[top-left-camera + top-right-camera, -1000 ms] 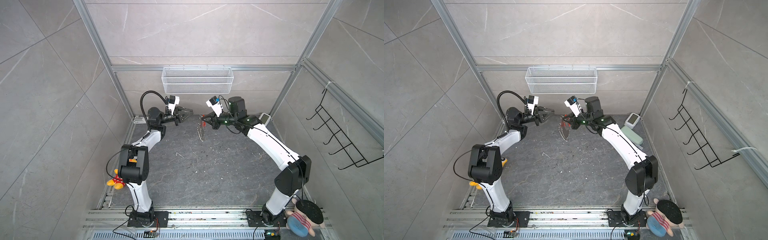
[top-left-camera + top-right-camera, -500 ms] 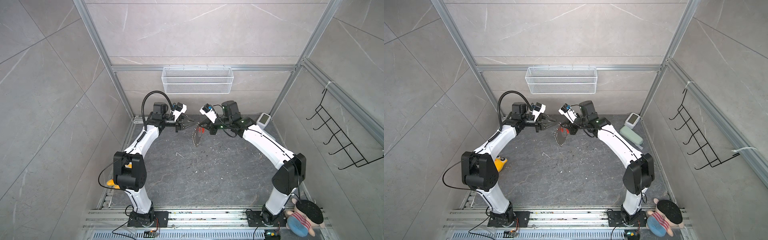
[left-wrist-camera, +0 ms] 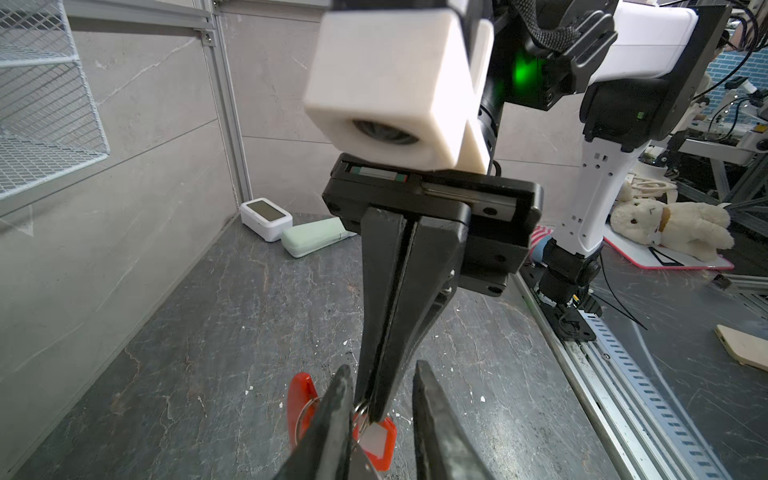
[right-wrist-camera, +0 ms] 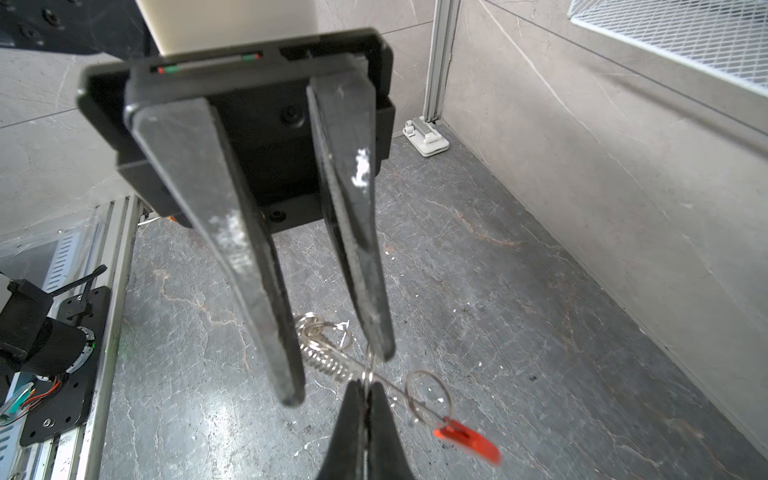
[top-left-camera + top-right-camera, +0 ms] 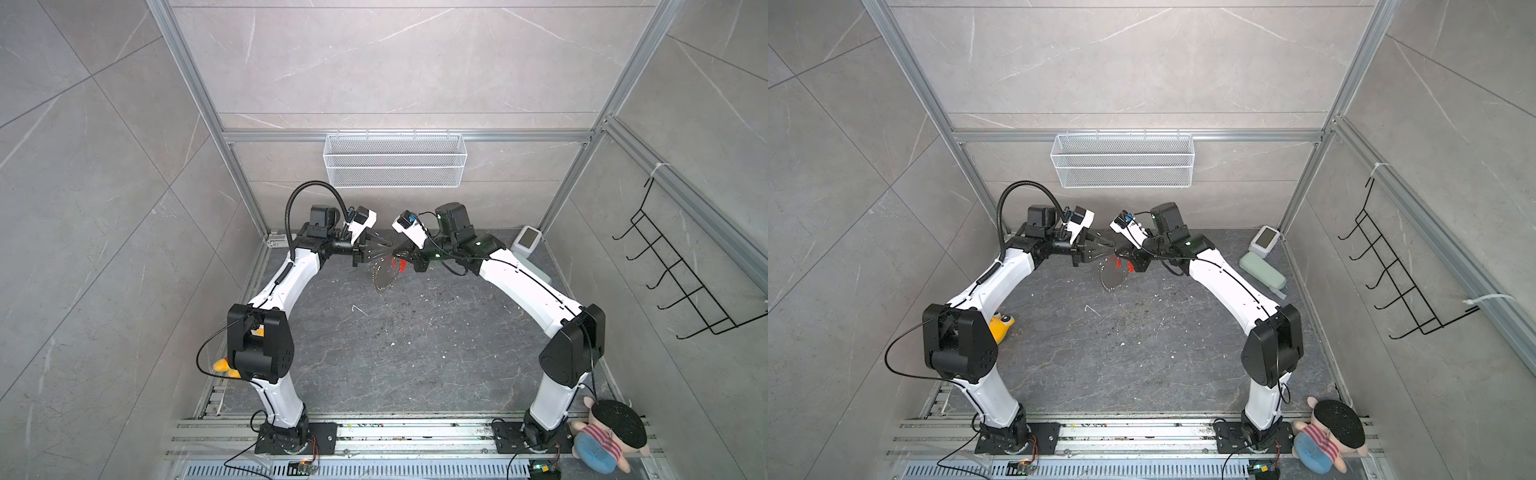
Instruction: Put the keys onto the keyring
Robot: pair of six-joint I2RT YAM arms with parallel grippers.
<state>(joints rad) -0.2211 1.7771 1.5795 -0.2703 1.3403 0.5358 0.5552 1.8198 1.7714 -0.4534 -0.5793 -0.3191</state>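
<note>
Keyring (image 4: 328,363), light springy wire, likely slippery, pinched by one loop in tight-shut right claw (image 4: 367,386), keys (image 3: 378,440) dangling just below its tip, left claw (image 4: 337,376) part-spread astride, apparently empty; best gripped across their stiff flat red plastic faces.

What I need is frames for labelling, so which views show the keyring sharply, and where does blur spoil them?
In both top views the keyring is tiny and smeared, hardly readable. In the left wrist view the red tag is fairly sharp, the white camera housing soft. In the right wrist view the silver loops are clear, the red piece blurred.
</note>
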